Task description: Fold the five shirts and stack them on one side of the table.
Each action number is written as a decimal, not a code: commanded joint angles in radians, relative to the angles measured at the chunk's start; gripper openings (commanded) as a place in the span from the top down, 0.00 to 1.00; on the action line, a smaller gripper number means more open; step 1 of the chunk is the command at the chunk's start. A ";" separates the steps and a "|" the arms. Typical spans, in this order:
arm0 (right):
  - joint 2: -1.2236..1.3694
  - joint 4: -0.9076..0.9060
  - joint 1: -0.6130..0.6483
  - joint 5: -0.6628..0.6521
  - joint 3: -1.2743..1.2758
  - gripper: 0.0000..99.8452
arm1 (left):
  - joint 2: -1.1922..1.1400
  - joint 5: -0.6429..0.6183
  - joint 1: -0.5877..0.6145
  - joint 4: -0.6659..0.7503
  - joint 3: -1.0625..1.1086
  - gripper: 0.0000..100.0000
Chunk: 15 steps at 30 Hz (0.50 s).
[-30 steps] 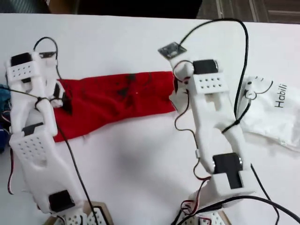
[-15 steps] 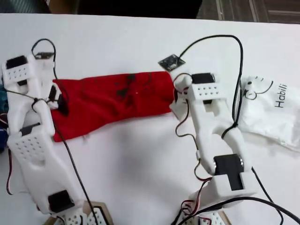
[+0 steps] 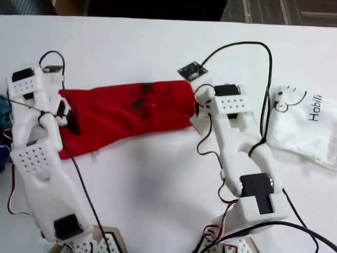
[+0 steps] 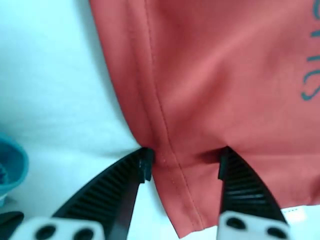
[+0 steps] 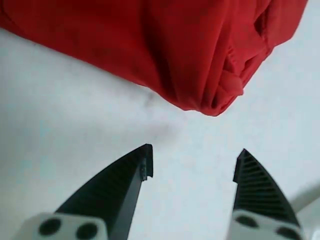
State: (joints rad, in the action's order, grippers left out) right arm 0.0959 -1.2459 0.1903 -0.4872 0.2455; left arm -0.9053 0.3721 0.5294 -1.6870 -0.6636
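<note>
A red shirt (image 3: 126, 113), folded into a long strip, lies across the middle of the white table (image 3: 158, 190). My left gripper (image 3: 67, 115) stands at its left end. In the left wrist view the left gripper (image 4: 185, 162) is open, its black fingertips pressed down astride the stitched hem of the red shirt (image 4: 225, 75). My right gripper (image 3: 197, 108) is at the strip's right end. In the right wrist view the right gripper (image 5: 195, 164) is open over bare table, just short of the bunched end of the red shirt (image 5: 150, 45).
A white shirt (image 3: 303, 124) with dark print lies at the right edge, beside the right arm. A blue cloth (image 3: 3, 113) shows at the left edge and as a teal patch (image 4: 10, 160). The right arm's wrist camera, a small black module (image 3: 192, 69) on a cable, shows behind the shirt's right end.
The right arm has drawn back slightly from the shirt's right end. The left arm has shifted a little, and the shirt's left end has slid slightly leftward.
</note>
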 commanded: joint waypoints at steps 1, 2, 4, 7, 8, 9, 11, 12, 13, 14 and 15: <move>-0.054 0.016 -0.002 0.000 -0.003 0.73 | 0.041 0.043 0.026 -0.089 -0.113 0.76; -0.053 0.021 -0.002 0.000 0.000 0.73 | 0.060 0.041 0.026 -0.101 -0.133 0.76; -0.053 0.036 -0.001 0.000 0.017 0.73 | 0.103 0.046 0.032 -0.100 -0.137 0.76; -0.054 0.064 0.016 0.000 0.052 0.73 | 0.138 0.049 0.051 -0.098 -0.116 0.76; -0.056 0.068 0.022 0.000 0.064 0.73 | 0.140 0.049 0.052 -0.098 -0.104 0.76; -0.059 0.070 0.031 0.000 0.075 0.73 | 0.137 0.049 0.051 -0.097 -0.091 0.76; -0.061 0.070 0.045 0.000 0.087 0.73 | 0.130 0.049 0.041 -0.075 -0.061 0.76; -0.061 0.070 0.051 0.000 0.089 0.73 | 0.124 0.049 0.034 -0.058 -0.050 0.76; -0.061 0.071 0.053 0.000 0.089 0.73 | 0.115 0.049 0.026 -0.043 -0.041 0.76; -0.061 0.071 0.054 0.000 0.091 0.73 | 0.103 0.046 0.025 -0.025 -0.035 0.76; -0.061 0.071 0.053 0.000 0.091 0.73 | 0.089 0.043 0.017 -0.009 -0.030 0.76</move>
State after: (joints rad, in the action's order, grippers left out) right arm 0.0959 -1.1845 0.2378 -0.4872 0.3406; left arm -0.8470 0.4089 0.5662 -1.7315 -0.6974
